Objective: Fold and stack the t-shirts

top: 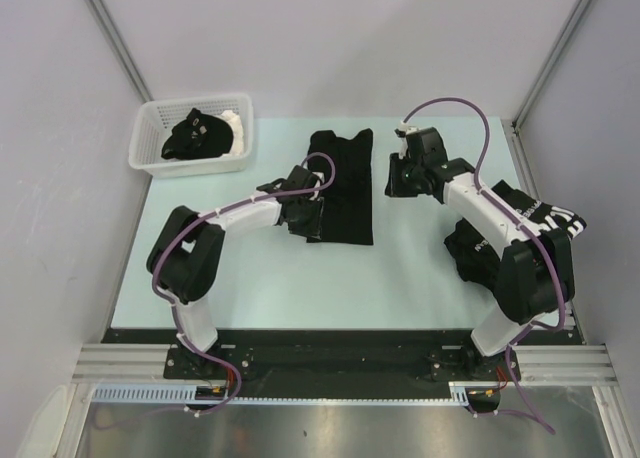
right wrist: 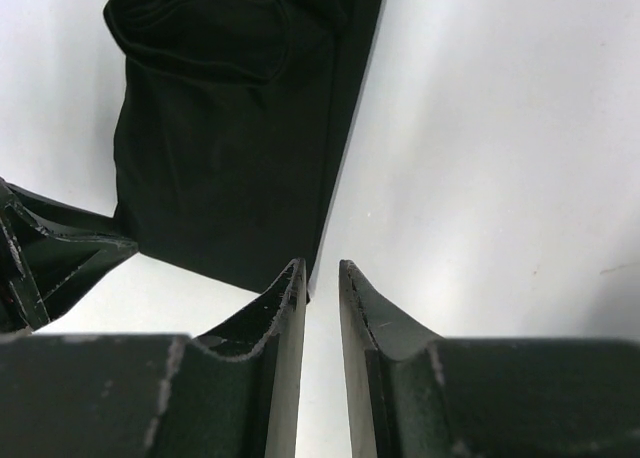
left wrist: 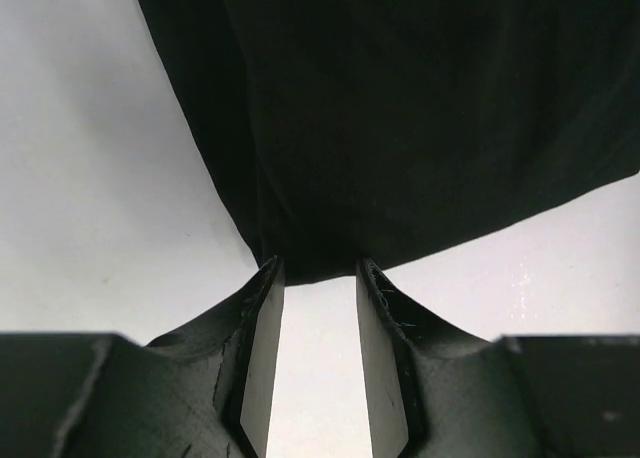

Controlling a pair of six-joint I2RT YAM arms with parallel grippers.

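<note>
My left hand (left wrist: 318, 278) is part-open and empty. Bare desk (left wrist: 90, 178) shows between its fingers, and the hem of the folded t-shirt (left wrist: 420, 118) lies just past the tips. My right hand (right wrist: 320, 273) is open only a narrow slit, also holding nothing, and a corner of that same shirt sits right beside its left fingertip. From the overhead view the shirt is a long black strip in the middle of the desk. My left hand is at its near left corner and my right hand is on its right side.

Further out, a finished t-shirt with white lettering (top: 545, 218) lies at the right edge under my right arm. Another black t-shirt (top: 195, 136) waits in the white basket (top: 150, 160) at the far left.

I judge the next step is to fold the strip end to end, or carry it to the right pile. To do it well I would widen the right hand first. Then I would slide both lower fingers under all the layers at matching corners and close together. I would lift level so the fold does not spill open.
</note>
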